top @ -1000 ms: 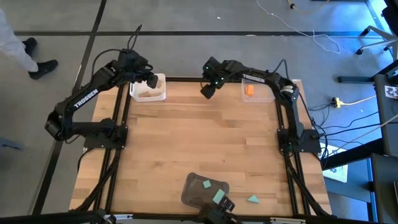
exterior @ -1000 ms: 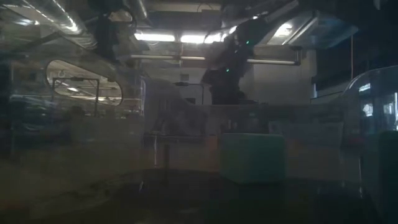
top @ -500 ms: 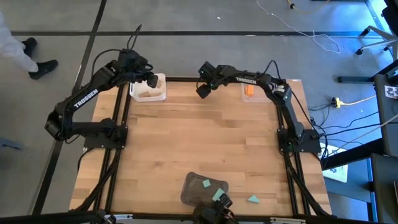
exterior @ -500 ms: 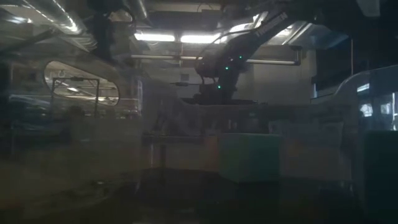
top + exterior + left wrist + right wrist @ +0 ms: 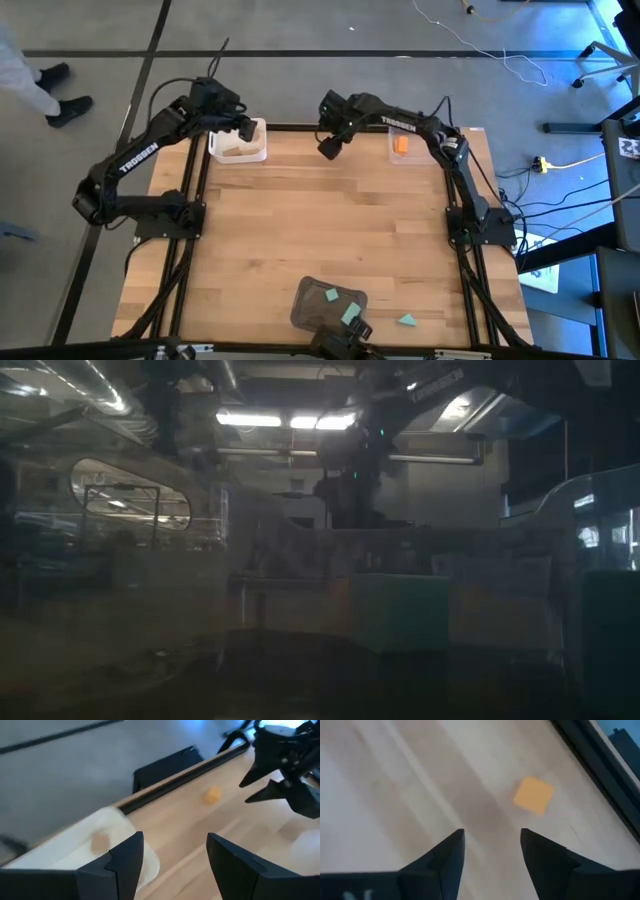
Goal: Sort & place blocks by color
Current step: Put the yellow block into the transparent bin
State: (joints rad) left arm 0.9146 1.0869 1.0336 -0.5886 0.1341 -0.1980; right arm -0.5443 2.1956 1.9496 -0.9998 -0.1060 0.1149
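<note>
— Nearest the front edge of the table (image 5: 250, 240), what is seen?

— A dark grey tray (image 5: 325, 305) is set there, and teal blocks (image 5: 336, 294) are held inside it. One more teal block (image 5: 407, 320) lies just beside that tray on the bare wood, outside it. At table height, a teal block (image 5: 400, 612) fills the foreground, seen dimly through the tray wall.

— And farther from the grey tray, toward the back edge?

— The right gripper (image 5: 328, 148) is held above the wood between the two back trays, well apart from the grey tray. Its fingers (image 5: 445, 860) are parted, and nothing is gripped between them. A small orange block (image 5: 533, 795) lies flat on the wood just past the fingertips, near the black rail; the same block (image 5: 213, 795) is seen on the wood from the left wrist camera, close to that gripper.

— What is kept in the back trays?

— Pale natural-wood blocks (image 5: 236, 150) rest in the white tray (image 5: 262, 128) at the back left. An orange block (image 5: 401, 145) sits in the clear tray (image 5: 425, 158) at the back right.

— Where is the left gripper?

— The left gripper (image 5: 243, 127) is held high above the white tray. Its fingers (image 5: 125, 865) are partly open, nothing is grasped, and a pale block (image 5: 100, 841) is seen in the tray beyond them.
</note>
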